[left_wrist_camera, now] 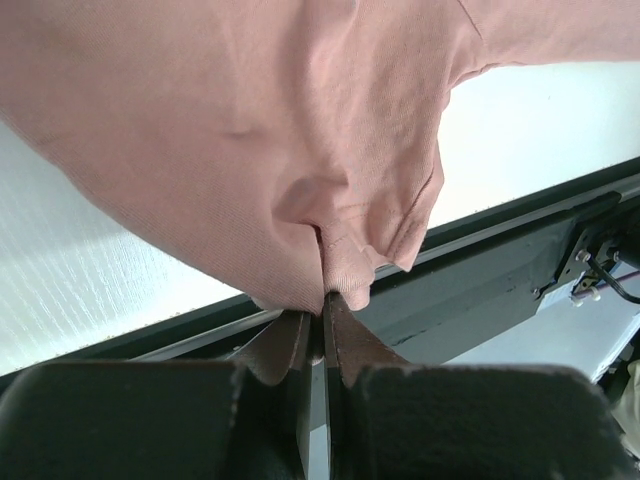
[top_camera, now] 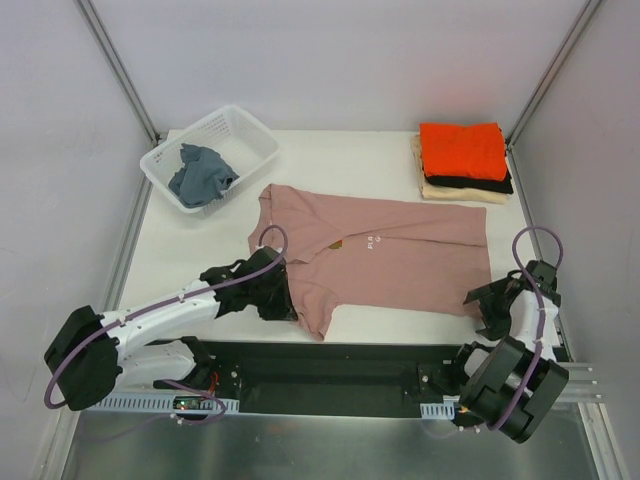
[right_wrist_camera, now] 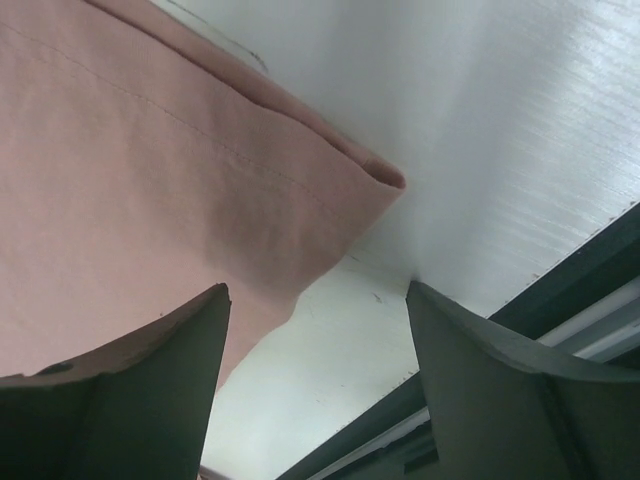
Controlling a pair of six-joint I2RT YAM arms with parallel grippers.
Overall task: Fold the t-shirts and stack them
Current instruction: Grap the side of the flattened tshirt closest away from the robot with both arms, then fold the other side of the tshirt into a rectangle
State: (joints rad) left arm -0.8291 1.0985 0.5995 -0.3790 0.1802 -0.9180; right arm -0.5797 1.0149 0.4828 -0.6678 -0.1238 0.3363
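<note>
A dusty-pink t-shirt (top_camera: 390,250) with a small chest mark lies spread across the white table. My left gripper (top_camera: 278,300) is shut on a pinch of its near-left sleeve edge; the left wrist view shows the pink cloth (left_wrist_camera: 250,150) bunched between the closed fingers (left_wrist_camera: 345,335). My right gripper (top_camera: 488,305) is open at the shirt's near-right hem corner; the right wrist view shows the corner (right_wrist_camera: 385,178) above the gap between my spread fingers (right_wrist_camera: 180,350), with nothing held. A folded stack with the orange shirt (top_camera: 462,148) on top of black and cream ones sits at the back right.
A white plastic basket (top_camera: 250,135) at the back left holds a crumpled grey-blue garment (top_camera: 200,175). The table's near edge with a dark rail (top_camera: 340,355) runs just below both grippers. Grey walls and metal posts enclose the table.
</note>
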